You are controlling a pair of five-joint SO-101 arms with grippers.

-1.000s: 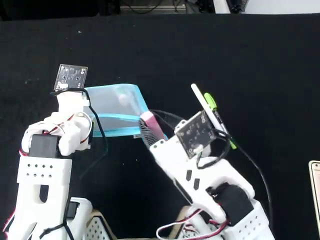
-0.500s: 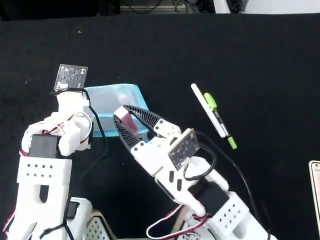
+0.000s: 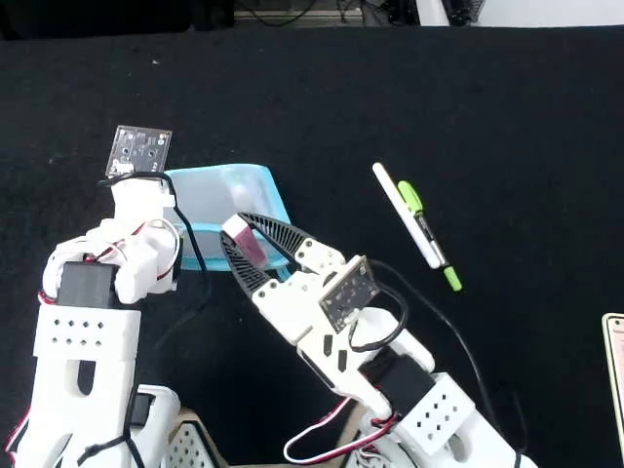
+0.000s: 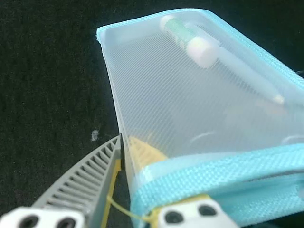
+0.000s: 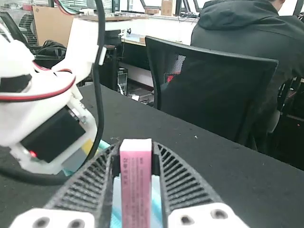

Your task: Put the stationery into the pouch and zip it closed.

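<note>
A translucent light-blue pouch (image 3: 229, 195) lies on the black table, with a white capped stick (image 4: 202, 47) inside it. My left gripper (image 4: 129, 159) is shut on the pouch's near corner by the zipper band (image 4: 213, 173). My right gripper (image 3: 239, 234) hovers at the pouch's near edge, shut on a pink eraser (image 3: 246, 244) that stands upright between its fingers (image 5: 92, 183). To the right, a white pen (image 3: 393, 198) and a green marker (image 3: 429, 239) lie side by side on the table.
A pale card-like object (image 3: 614, 351) pokes in at the right edge. The left arm's body (image 5: 45, 114) stands close beside my right gripper. A black chair (image 5: 209, 90) stands beyond the table.
My right arm has swung left, away from the pens, carrying the pink eraser to the pouch's near edge. The left arm and the pouch stayed put.
</note>
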